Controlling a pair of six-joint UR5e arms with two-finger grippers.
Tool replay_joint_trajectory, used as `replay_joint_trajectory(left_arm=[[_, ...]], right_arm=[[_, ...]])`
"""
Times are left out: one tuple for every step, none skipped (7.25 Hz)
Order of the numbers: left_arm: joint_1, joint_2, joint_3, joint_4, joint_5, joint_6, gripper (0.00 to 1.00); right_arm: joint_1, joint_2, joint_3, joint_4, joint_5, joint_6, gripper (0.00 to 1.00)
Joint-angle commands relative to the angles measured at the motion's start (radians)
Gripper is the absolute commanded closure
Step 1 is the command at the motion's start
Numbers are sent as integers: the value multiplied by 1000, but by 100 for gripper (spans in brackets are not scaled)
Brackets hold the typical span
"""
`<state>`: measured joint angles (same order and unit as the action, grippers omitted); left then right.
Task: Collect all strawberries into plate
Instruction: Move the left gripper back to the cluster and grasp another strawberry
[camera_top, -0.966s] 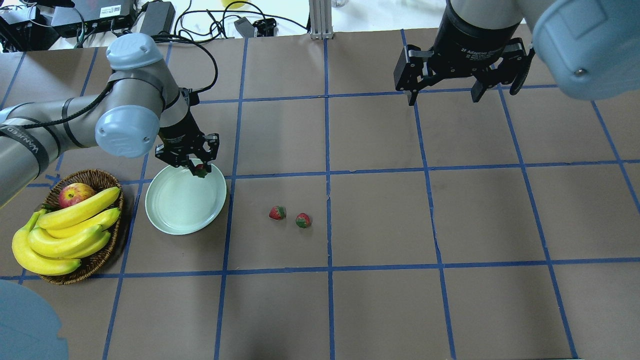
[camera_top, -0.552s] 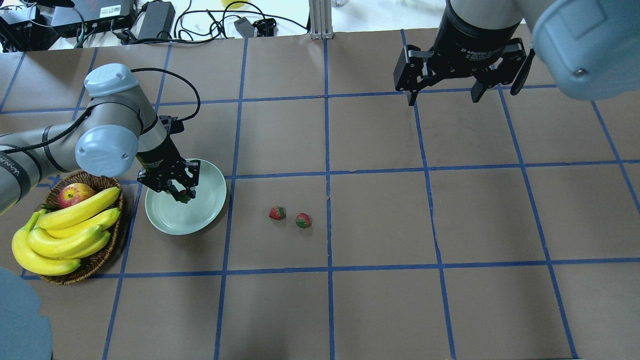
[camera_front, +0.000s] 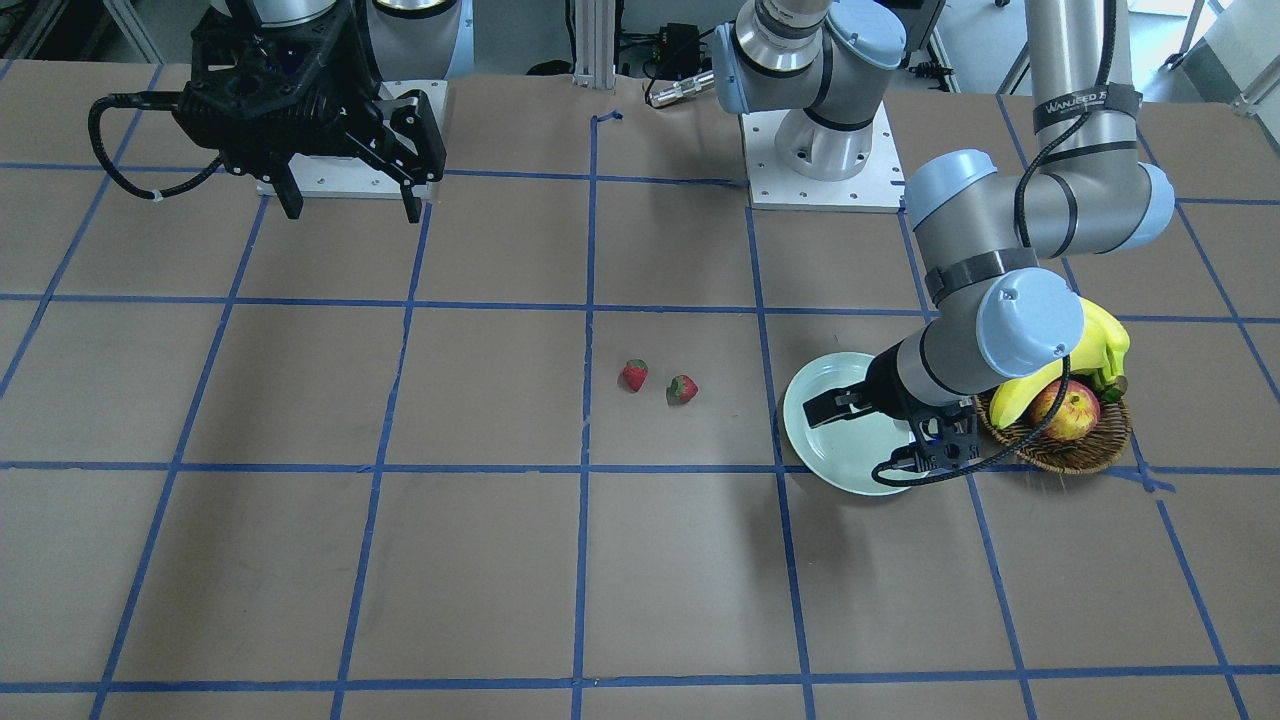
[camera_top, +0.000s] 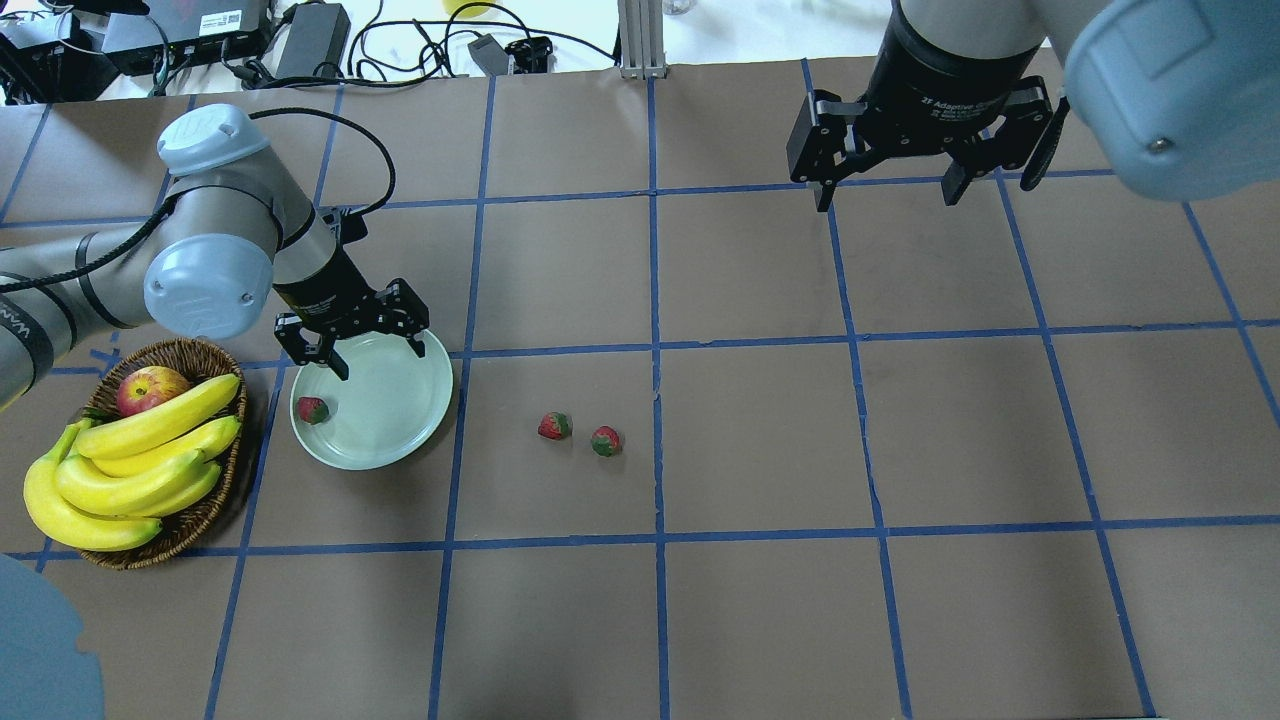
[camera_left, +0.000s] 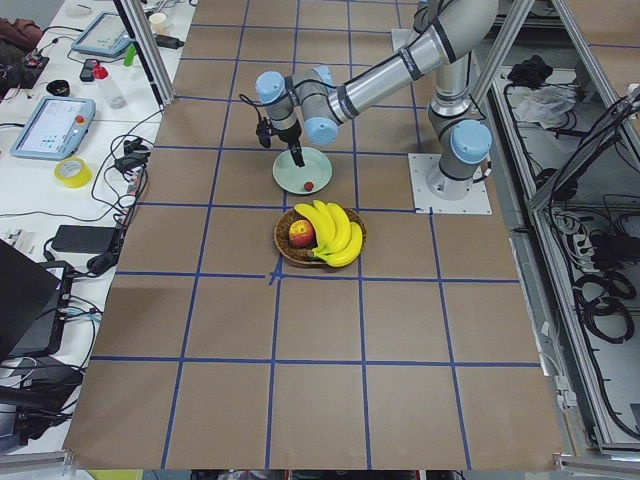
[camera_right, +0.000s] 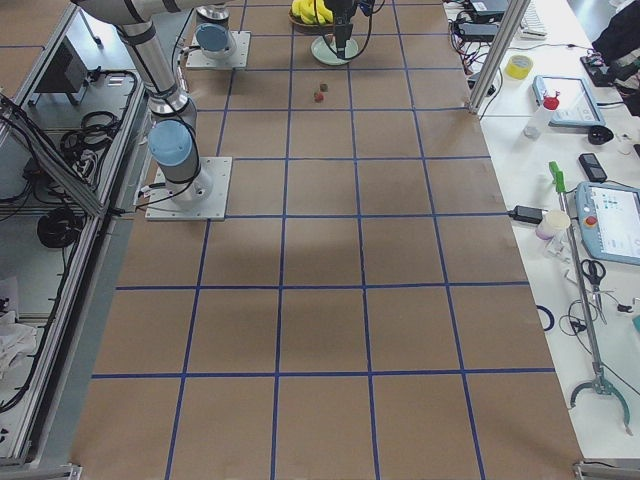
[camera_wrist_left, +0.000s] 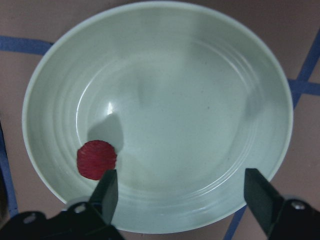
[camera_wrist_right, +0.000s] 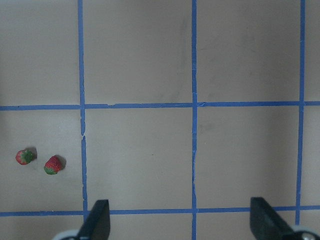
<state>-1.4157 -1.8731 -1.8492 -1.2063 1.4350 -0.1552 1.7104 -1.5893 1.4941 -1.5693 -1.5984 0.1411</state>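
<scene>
The pale mint plate lies left of centre, next to the basket. One strawberry lies in the plate near its left rim; it also shows in the left wrist view. My left gripper is open and empty above the plate's far part. Two more strawberries lie side by side on the table right of the plate. My right gripper is open and empty, high over the far right. Its wrist view shows both loose strawberries.
A brown wicker basket with several bananas and a red-yellow apple stands just left of the plate. Cables and boxes lie beyond the table's far edge. Blue tape lines grid the brown tabletop.
My left gripper carried a strawberry over the plate, lowered, then opened. The strawberry now lies in the plate near its left rim. The gripper is still over the plate. The right arm has not moved.
</scene>
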Motion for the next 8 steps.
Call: replay_joint_trajectory(left_arm=[[-124,0,10,17,-120,-351,0],[-161,-12,7,55,-143,-489,0],[-172,-26,-4,73,-224,-547,0],[-177,-43,-42,74,-249,-585,2],[-180,-47,-88,79,-246,-621,3],[-180,-66,-117,80,-243,-621,3],[-180,-81,-120,80,-252,-626,3],[-183,-84,-122,79,-252,-632,3]], right_arm=[[0,0,0,0,0,0,0],[0,0,0,0,0,0,0],[0,0,0,0,0,0,0],[0,0,0,0,0,0,0],[0,0,0,0,0,0,0],[0,0,0,0,0,0,0],[0,0,0,0,0,0,0],[0,0,0,0,0,0,0]])
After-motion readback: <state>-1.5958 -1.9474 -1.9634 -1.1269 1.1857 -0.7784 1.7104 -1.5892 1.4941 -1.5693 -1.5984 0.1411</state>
